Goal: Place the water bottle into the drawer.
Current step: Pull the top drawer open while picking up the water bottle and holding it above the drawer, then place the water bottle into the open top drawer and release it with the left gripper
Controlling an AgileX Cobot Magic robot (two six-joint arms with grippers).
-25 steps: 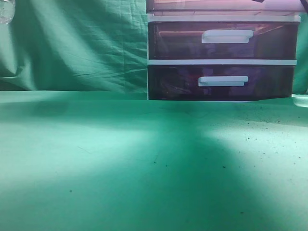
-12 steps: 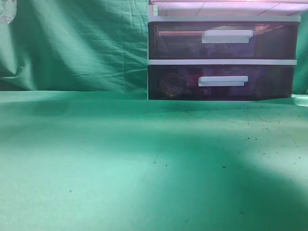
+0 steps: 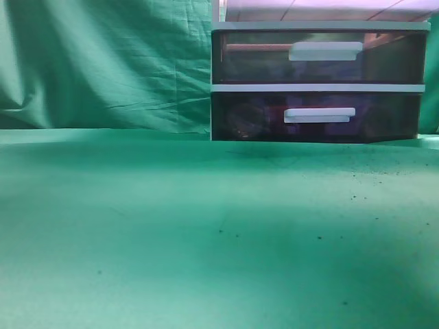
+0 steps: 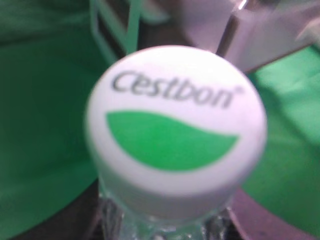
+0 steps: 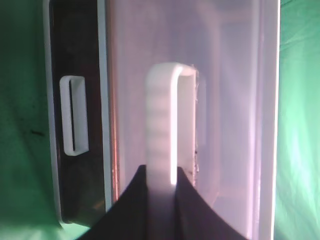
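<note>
While our right fingers pinch the white bar handle of the drawer, closed on it from both sides, the drawer stands pulled forward out of the white-framed unit. In the right wrist view its pale, pinkish front and hollow run past the dark drawer below, whose own handle shows beside it. In the exterior view only the underside of the open drawer shows, at the top edge above the two shut dark ones.

The water bottle is held up by our left arm. Its white cap, printed "Cestbon" over a green wave, fills the left wrist view, with a bit of clear ribbed neck under it. The left fingers themselves barely show, only dark shapes at the bottom corners, so we judge them clamped on the bottle's body but cannot see the contact. The bottle's long axis points straight up toward that camera, so it hangs about upright.

Past the cap, the unit and its pale open drawer lie ahead and a little to the right of the bottle, above the green table. The left arm carries the load, so we would move it forward over the opening while the right keeps the drawer out.
</note>
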